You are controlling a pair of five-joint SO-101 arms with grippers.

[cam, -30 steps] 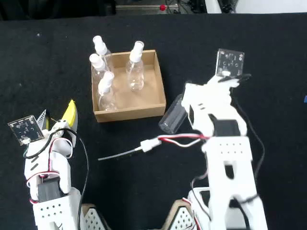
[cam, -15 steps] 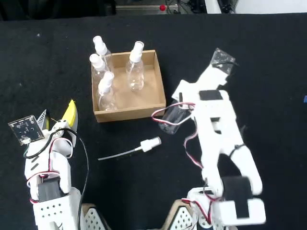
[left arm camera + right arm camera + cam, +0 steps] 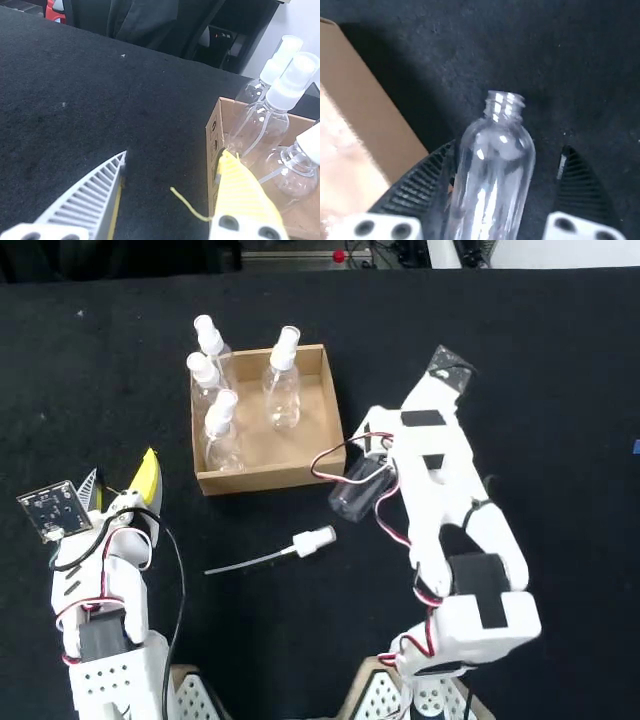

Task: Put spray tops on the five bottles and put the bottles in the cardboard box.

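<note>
Black cloth covers the desk (image 3: 560, 360). Right gripper (image 3: 510, 147): fingers spread astride the uncapped clear plastic bottle (image 3: 358, 490), just beside the brown cardboard box (image 3: 335, 430), with one finger clear of it. Close squarely on the body, leaving the neck free for the white spray top (image 3: 313, 540) near the box. Left gripper (image 3: 174, 153): fingers spread, empty. Dark furniture stands beyond the box.

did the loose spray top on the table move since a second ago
No. The spray top lies in the same spot as before, at the same gap from the cardboard box's near wall.
</note>
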